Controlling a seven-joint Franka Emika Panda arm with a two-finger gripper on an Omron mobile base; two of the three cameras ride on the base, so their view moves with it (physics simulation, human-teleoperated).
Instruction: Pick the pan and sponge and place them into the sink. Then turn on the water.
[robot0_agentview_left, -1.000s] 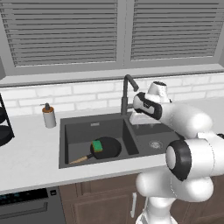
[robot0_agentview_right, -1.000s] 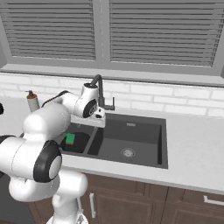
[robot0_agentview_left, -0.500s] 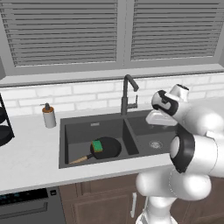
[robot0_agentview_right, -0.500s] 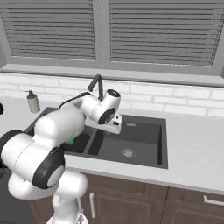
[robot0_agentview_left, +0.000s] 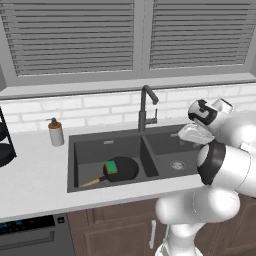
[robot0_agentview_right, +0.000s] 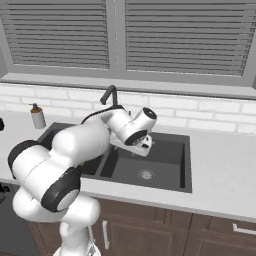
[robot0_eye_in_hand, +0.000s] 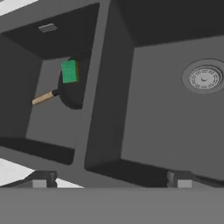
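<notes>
While jaws gape wide | gripper (robot0_eye_in_hand: 109, 179) empty | round black pan (robot0_agentview_left: 121, 169) | green sponge (robot0_agentview_left: 111, 166) block atop

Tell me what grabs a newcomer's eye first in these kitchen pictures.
The green sponge lies on the black pan in the left basin of the dark sink. The bulky white arm fills the foreground, its open claw hanging empty over the right basin near the drain. No water runs from the faucet.
</notes>
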